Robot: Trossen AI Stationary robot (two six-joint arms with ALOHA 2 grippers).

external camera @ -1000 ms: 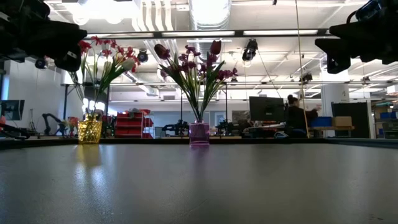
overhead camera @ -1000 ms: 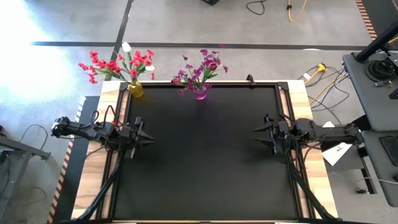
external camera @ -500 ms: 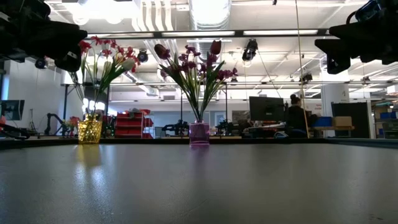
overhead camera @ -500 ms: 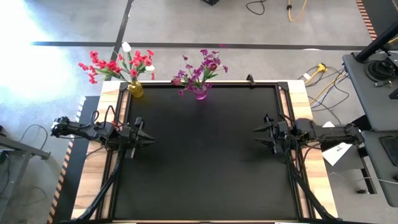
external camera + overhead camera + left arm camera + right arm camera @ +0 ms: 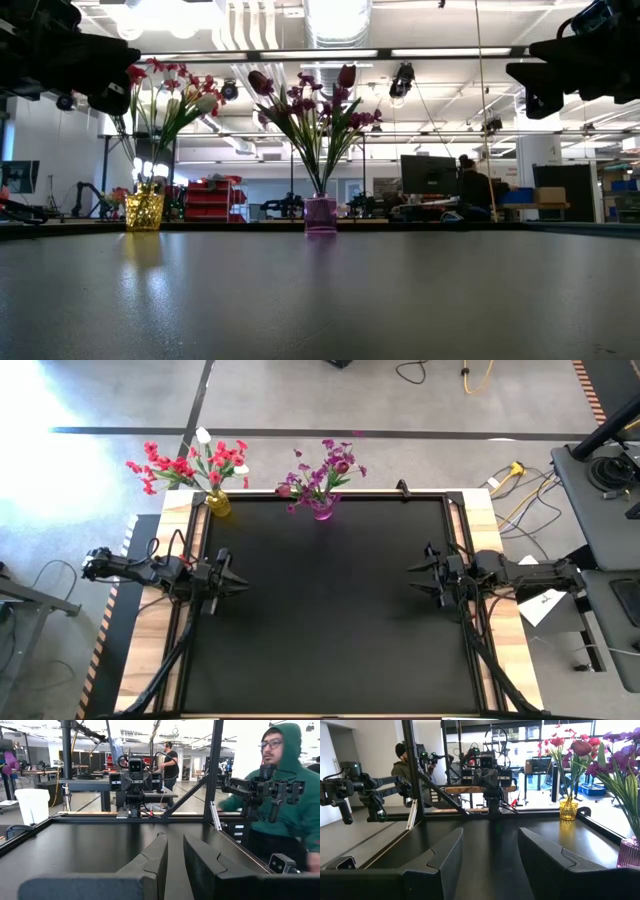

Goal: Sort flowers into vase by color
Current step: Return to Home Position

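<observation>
I'm resting left gripper (image 5: 236, 580) mid-left, jaws narrow and empty, right gripper (image 5: 418, 571) mid-right, jaws wide, both avoiding upper-left flowers (image 5: 190, 463).

2 vases (yellow vase (image 5: 219, 506) w/ red flowers (image 5: 180, 465), purple vase (image 5: 322, 511) w/ purple flowers (image 5: 325, 468)), 2 arms (image 5: 130, 568).

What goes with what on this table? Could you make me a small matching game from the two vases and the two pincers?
Things:
1. yellow vase
2. purple vase
3. left pincer
4. right pincer

Descriptions:
A. empty, at the right side of the table, pointing inward
B. holds the purple flowers, at the middle of the far edge
C. holds the red flowers and a white flower, at the far left corner
D. empty, at the left side of the table, pointing inward

Pairs: 1-C, 2-B, 3-D, 4-A
</observation>
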